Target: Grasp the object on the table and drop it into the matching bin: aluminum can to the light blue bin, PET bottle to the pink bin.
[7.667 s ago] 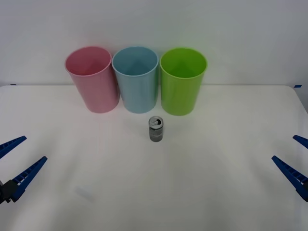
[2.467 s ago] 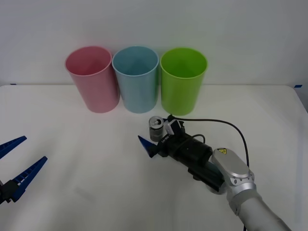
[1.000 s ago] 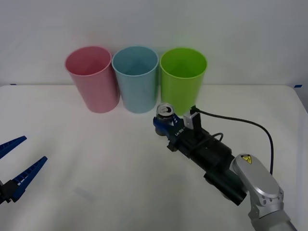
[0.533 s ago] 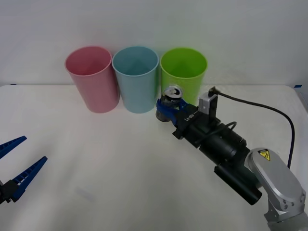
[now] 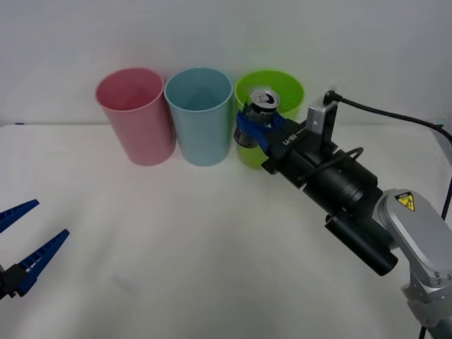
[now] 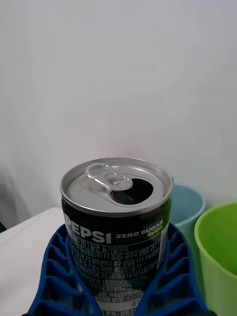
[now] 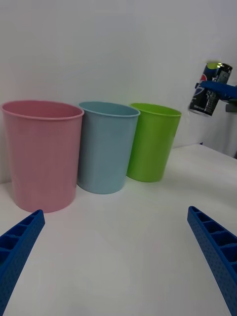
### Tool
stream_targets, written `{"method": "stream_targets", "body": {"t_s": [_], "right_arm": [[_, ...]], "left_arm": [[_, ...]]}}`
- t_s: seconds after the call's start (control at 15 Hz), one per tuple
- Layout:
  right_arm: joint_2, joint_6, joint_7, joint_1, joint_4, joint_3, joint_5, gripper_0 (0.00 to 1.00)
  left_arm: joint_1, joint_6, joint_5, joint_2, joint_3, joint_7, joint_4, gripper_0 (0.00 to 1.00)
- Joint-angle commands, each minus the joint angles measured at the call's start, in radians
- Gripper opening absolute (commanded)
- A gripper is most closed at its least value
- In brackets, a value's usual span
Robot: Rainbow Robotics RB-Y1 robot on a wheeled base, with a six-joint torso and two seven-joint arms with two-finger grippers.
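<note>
A: where's the aluminum can [image 5: 259,116] right now?

B: up off the surface [image 5: 176,247], upright, pinched in the right gripper [image 5: 256,127] jaws, in front of the lime green one's rim. Dark Pepsi Zero Sugar label, silver top, tab popped open.

A: and the bins?

B: pink bin [image 5: 135,116] and light blue bin [image 5: 200,116] stand upright side by side at the back, mouths up.

Lab test setup: plain white table [image 5: 176,268], bare white wall [image 5: 353,42], 3 plastic bins.
</note>
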Motion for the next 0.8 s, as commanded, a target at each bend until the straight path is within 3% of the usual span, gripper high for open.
{"method": "stream_targets", "body": {"t_s": [0.07, 0.4, 0.8], "right_arm": [[-0.017, 0.034, -0.097, -0.067, 0.020, 0.009, 0.048, 0.00], [0.029, 0.034, -0.122, -0.252, 0.208, 0.013, 0.073, 0.00], [0.170, 0.099, -0.119, -0.462, 0.477, 0.012, 0.142, 0.00]], "left_arm": [[0.000, 0.000, 0.000, 0.000, 0.000, 0.000, 0.000, 1.00], [0.000, 0.000, 0.000, 0.000, 0.000, 0.000, 0.000, 1.00], [0.000, 0.000, 0.000, 0.000, 0.000, 0.000, 0.000, 1.00]]}}
